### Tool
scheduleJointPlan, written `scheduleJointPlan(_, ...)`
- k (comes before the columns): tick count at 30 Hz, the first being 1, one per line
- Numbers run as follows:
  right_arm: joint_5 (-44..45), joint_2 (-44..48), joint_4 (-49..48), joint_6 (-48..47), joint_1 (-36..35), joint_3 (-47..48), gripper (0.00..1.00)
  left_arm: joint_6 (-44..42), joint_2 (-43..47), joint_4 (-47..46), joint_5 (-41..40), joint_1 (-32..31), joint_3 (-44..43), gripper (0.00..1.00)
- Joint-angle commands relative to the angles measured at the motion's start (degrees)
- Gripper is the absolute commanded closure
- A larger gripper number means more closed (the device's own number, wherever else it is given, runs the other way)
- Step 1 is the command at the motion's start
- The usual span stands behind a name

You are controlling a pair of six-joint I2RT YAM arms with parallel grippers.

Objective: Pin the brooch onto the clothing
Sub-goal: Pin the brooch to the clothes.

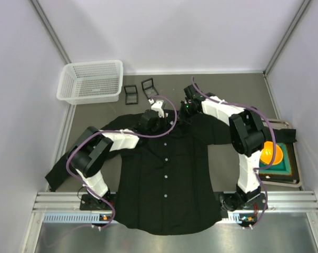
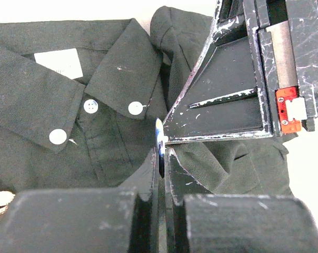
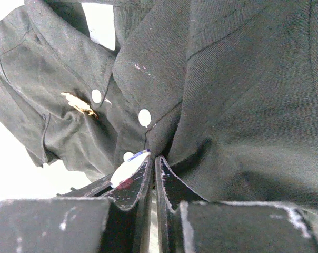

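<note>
Just below the collar (image 2: 122, 68) of the clothing (image 1: 164, 179), the left hand (image 2: 162, 158) pinches the brooch (image 2: 159, 139) edge-on, its rim aimed at the shirt front. The right hand (image 3: 152, 166), fingers pressed together, meets it tip to tip from the collar's right side and touches the cloth; I cannot tell whether it nips a fold. A white collar button (image 2: 135, 108) lies just beside the brooch. A basket (image 1: 90, 80) stands well beyond the collar on the bench.
</note>
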State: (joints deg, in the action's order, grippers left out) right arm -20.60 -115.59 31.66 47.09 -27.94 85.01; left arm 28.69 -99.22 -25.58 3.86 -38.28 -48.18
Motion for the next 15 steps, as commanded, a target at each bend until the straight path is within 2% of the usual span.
scheduleJointPlan(1, -0.1, 0.4, -6.7, 0.3, -1.6, 0.6, 0.93, 3.2, 3.4, -18.6, 12.9, -2.4, -2.6, 1.00)
scheduleJointPlan(9, 0.0, 1.8, -6.4, -3.6, -0.6, 3.1, 0.77, 5.0, 3.4, -18.1, 11.9, -1.9, -1.1, 1.00)
scheduleJointPlan(11, -0.3, 2.4, -6.5, -4.7, -0.4, 3.2, 0.69, 5.2, 3.3, -18.4, 12.0, -1.8, -1.0, 1.00)
scheduleJointPlan(13, -1.0, 2.7, -6.5, -6.3, -0.2, 3.5, 0.65, 5.6, 3.1, -18.5, 12.2, -1.7, -1.0, 1.00)
scheduleJointPlan(15, -1.5, 3.4, -6.5, -8.0, 0.0, 3.6, 0.54, 5.7, 3.0, -18.6, 12.2, -1.6, -1.1, 1.00)
